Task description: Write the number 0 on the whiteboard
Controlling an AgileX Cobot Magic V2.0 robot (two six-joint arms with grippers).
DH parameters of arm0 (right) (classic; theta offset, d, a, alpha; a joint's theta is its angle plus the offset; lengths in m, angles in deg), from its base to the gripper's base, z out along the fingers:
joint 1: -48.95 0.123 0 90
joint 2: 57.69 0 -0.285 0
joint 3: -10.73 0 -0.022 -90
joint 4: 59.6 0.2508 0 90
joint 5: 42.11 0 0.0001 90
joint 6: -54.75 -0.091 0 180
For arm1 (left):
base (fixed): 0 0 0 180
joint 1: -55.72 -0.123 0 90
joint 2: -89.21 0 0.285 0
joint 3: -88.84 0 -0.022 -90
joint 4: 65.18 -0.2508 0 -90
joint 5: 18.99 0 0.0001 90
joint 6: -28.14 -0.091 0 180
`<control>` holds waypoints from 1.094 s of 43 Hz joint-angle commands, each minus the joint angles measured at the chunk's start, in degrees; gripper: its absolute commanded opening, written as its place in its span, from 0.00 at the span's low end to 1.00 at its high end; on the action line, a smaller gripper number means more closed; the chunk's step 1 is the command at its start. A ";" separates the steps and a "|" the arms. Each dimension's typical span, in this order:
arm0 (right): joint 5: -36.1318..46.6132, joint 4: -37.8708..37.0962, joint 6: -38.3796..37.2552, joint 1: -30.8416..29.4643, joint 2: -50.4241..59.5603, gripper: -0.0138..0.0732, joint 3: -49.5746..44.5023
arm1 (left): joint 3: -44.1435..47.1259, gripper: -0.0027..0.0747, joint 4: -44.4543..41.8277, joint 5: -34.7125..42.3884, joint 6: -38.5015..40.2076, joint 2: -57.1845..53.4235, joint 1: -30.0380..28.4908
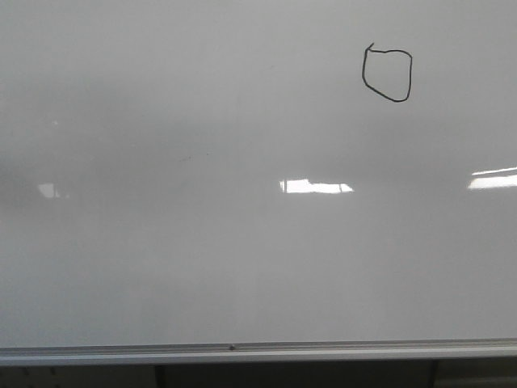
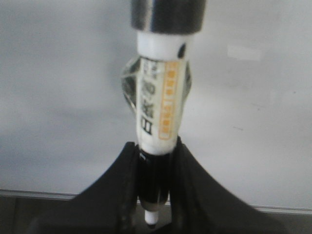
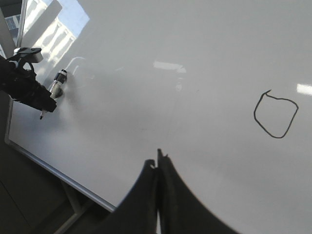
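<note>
The number 0 (image 1: 388, 74) is a thin black rounded loop with a small tail, drawn at the upper right of the whiteboard (image 1: 202, 267). It also shows in the right wrist view (image 3: 276, 117). My left gripper (image 2: 155, 151) is shut on a white marker (image 2: 161, 102) with a black grip, held above the board near its silver rail. In the right wrist view the left gripper (image 3: 36, 95) with the marker (image 3: 57, 83) is off by the board's edge, far from the loop. My right gripper (image 3: 158, 163) is shut and empty above the board.
A silver aluminium rail (image 1: 242, 351) runs along the board's near edge, with dark frame legs below it. Bright glare patches (image 1: 315, 187) lie across the board's middle and right. The rail also shows in the left wrist view (image 2: 39, 195).
</note>
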 commanded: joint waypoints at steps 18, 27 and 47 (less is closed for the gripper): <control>2.23 1.69 0.20 -0.41 -0.21 0.08 1.46 | -3.42 0.08 -1.41 8.25 0.34 2.46 0.27; 2.23 1.69 0.20 -0.41 -0.21 0.08 1.46 | -3.42 0.27 -1.55 9.15 0.34 2.46 0.27; 3.01 1.69 0.20 -0.41 -0.21 0.08 1.46 | -3.42 0.79 -7.08 5.90 0.58 1.61 -0.05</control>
